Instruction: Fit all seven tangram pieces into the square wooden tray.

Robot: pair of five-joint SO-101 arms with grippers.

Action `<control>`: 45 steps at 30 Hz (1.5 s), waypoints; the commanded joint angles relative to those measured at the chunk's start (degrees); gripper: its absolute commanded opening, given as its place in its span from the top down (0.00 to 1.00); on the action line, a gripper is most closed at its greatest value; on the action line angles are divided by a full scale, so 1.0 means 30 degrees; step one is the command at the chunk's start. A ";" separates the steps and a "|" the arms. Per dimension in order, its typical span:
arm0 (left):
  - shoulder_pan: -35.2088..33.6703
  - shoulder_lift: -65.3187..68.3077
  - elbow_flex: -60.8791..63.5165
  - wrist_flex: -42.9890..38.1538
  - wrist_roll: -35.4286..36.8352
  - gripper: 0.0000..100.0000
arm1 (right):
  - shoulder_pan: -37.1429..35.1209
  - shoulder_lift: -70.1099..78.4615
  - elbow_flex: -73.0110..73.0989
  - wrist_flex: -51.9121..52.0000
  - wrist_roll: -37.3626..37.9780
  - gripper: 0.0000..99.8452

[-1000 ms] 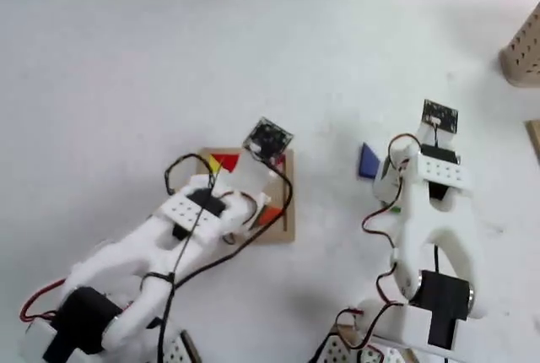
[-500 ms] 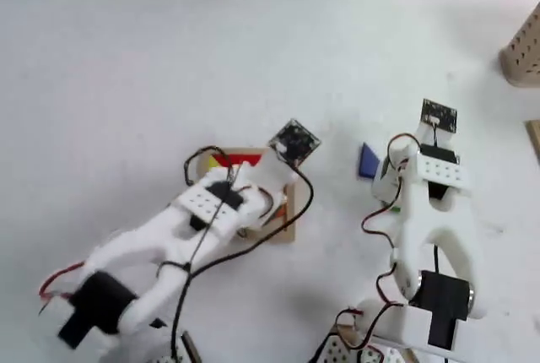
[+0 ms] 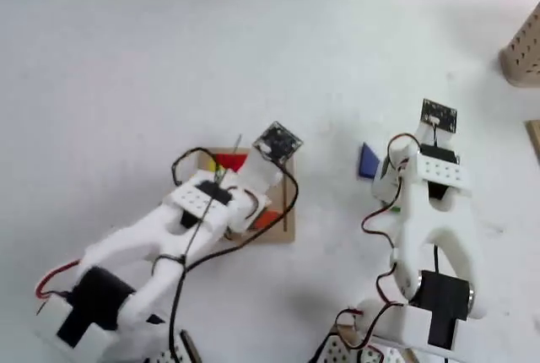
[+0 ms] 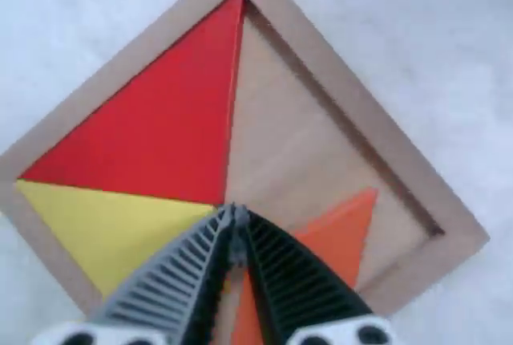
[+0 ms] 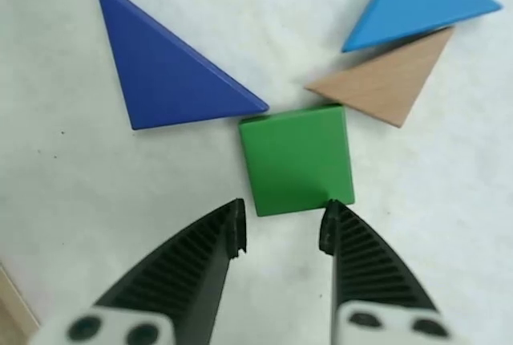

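White table (image 3: 126, 67) carries both arms side by side. At the left arm, the left gripper (image 4: 233, 221) hangs over the square wooden tray (image 4: 361, 114) with its jaws closed tip to tip. Three pieces lie inside the tray: an orange triangle (image 4: 333, 233), partly hidden under the gripper, a yellow triangle (image 4: 104, 229) beside it, and past them a red triangle (image 4: 172, 124) reaching into a corner. Bare wood shows next to the red.

Well apart from the tray, the right gripper (image 5: 280, 229) stands open just short of a green square (image 5: 296, 156) on the table. Beyond the square lie a dark blue triangle (image 5: 164, 76) and a plain wooden triangle (image 5: 389, 80), then a light blue triangle (image 5: 417, 0).
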 commanded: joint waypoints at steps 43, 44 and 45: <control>0.6022 -0.3385 0.2051 -0.0821 0.3018 0.98 | -0.0073 -0.0073 -0.0645 -0.0132 0.0176 0.84; 0.6022 -0.2740 0.1553 -0.0791 0.3018 0.98 | -0.0073 -0.0103 -0.0645 -0.0132 0.0176 0.84; 0.6022 -0.2212 0.1114 -0.0645 0.3018 0.98 | -0.0073 -0.0103 -0.0645 -0.0103 0.0176 0.84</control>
